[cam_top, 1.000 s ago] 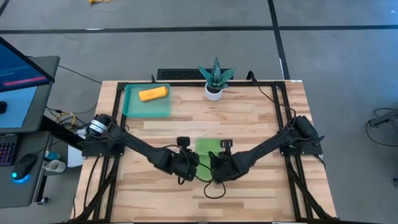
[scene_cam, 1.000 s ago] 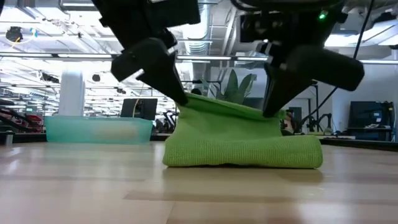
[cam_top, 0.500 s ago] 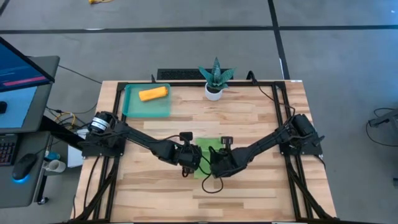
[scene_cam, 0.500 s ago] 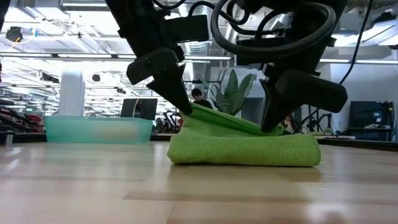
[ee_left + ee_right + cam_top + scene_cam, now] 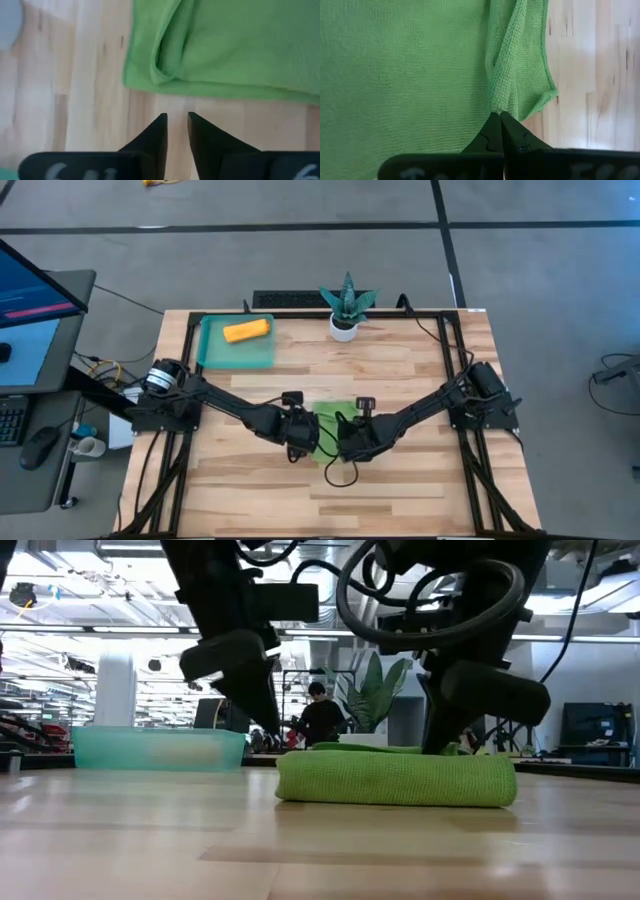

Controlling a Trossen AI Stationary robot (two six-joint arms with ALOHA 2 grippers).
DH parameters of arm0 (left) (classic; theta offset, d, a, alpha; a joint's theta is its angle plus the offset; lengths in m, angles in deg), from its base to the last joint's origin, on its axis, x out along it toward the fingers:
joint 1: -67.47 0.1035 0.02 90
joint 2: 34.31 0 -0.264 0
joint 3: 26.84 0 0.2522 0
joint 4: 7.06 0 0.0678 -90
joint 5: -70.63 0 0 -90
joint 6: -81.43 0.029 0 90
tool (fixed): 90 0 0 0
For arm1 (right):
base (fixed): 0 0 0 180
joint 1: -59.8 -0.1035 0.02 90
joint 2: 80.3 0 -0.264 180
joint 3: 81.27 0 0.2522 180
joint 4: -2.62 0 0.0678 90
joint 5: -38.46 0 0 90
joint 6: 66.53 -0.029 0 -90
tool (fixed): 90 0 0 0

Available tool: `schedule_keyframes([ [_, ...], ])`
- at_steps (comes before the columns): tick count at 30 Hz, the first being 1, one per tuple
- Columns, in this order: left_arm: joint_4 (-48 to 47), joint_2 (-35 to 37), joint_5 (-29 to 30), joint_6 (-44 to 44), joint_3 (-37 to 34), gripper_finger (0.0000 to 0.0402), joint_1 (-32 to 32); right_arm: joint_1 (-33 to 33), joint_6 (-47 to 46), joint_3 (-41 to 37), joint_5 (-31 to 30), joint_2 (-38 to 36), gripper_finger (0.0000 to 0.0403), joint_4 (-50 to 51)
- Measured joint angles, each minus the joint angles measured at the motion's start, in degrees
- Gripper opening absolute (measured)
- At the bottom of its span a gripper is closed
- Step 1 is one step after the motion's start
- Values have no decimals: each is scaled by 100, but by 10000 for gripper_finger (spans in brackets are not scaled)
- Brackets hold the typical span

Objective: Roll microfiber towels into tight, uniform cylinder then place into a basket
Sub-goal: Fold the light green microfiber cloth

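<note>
1. Green towel [image 5: 334,423] lies folded mid-worktop [image 5: 420,380]; orange towel [image 5: 246,331] sits rolled in the basket [image 5: 212,350].
2. My left tool [image 5: 176,125] is slightly open, empty, beside the edge.
3. My right tool [image 5: 497,122] pinches a fold.
4. Soft, light, floppy (grip both corners of the edge).

Towel [image 5: 329,423]: lime green, plain. Second towel [image 5: 246,331]: bright orange, in a translucent teal basket [image 5: 212,352]. Worktop [image 5: 420,380]: pale wood planks, striped grain.

One towel [image 5: 246,331] lies in the basket [image 5: 212,355], another [image 5: 334,420] mid-table.
</note>
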Motion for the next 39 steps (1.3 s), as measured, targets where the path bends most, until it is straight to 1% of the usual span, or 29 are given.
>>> schedule_keyframes([
  [4,-339,0,-120,-161,2,78,-163,-3,19,4,-23,0,2,-47],
  [9,-758,0,269,-469,7,76,-530,-79,219,11,-222,-2,1,-115],
  [16,-1069,0,304,-905,11,74,-929,-83,281,15,-525,-238,1,-97],
  [23,-1173,0,365,-1023,13,74,-1029,-179,384,22,-717,-705,1,-254],
  [27,-1205,0,369,-1057,13,74,-1027,-203,437,22,-863,-809,1,-265],
  [30,-1195,0,376,-1057,13,74,-1023,-145,597,22,-852,-813,1,-386],
  [34,-1181,0,380,-1061,13,74,-1023,111,761,23,-659,-689,1,-467],
  [37,-1178,0,380,-1093,13,74,-1026,276,770,22,-655,-667,1,-484],
  [39,-1178,0,378,-1098,15,74,-1029,366,745,24,-513,-667,1,-488],
])
